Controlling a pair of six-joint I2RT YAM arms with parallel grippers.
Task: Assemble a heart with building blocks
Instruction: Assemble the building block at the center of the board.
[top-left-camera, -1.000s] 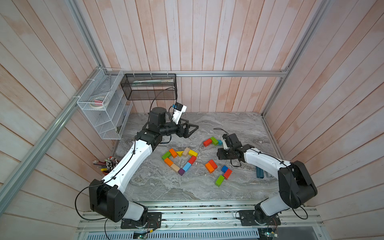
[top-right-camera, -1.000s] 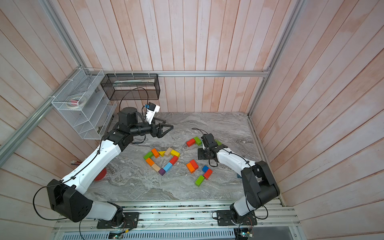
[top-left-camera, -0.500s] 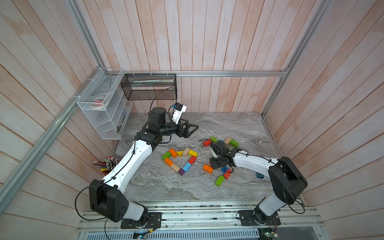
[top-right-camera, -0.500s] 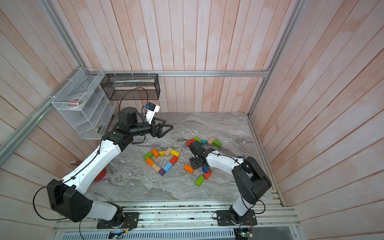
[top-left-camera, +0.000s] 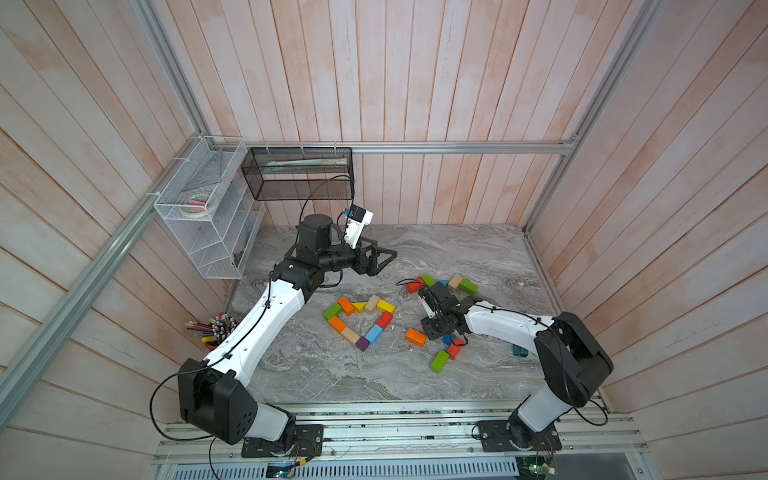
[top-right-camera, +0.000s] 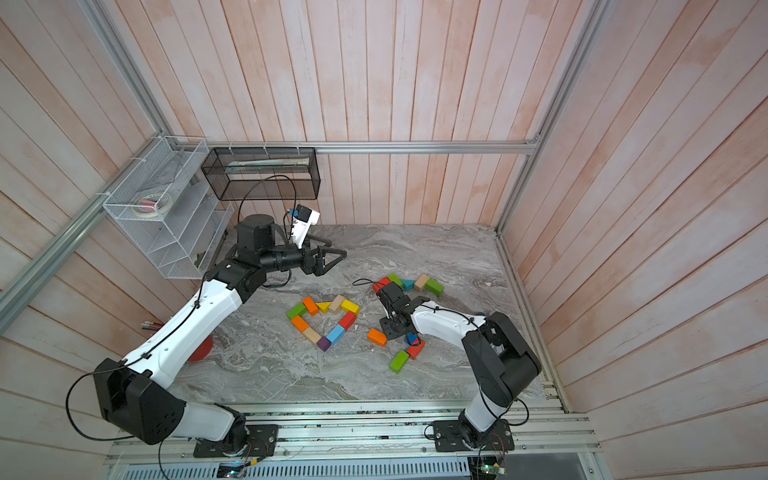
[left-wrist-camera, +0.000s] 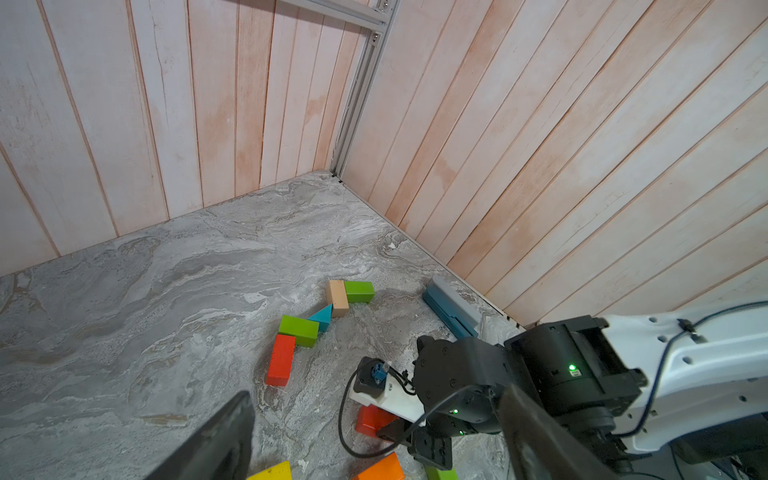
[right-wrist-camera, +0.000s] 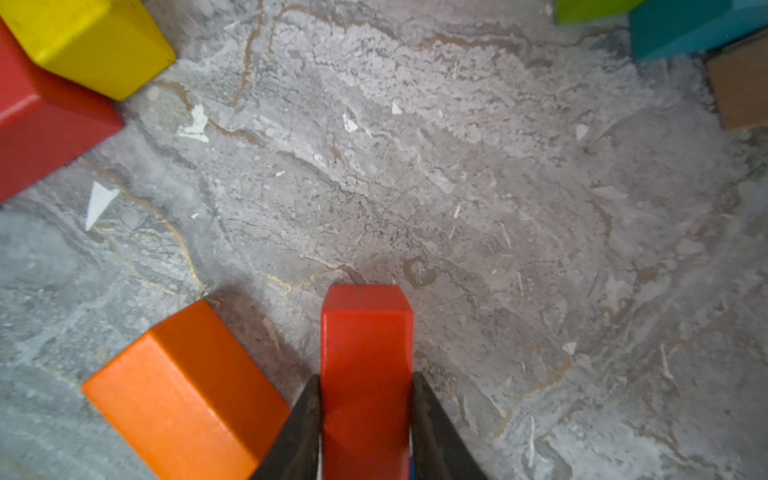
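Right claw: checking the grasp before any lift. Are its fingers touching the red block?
Touching. The right wrist view shows the red block wedged between the dark fingers of the right claw, each flush against a side, no gap.

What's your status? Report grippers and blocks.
Left gripper open, raised beyond the heart. Right gripper shut on red block. Orange block close beside it.

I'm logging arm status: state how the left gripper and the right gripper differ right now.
The left gripper is open and empty; the right gripper is shut on a red block. The left gripper hovers above the table; the right gripper is low among loose blocks. Both have black jaws.
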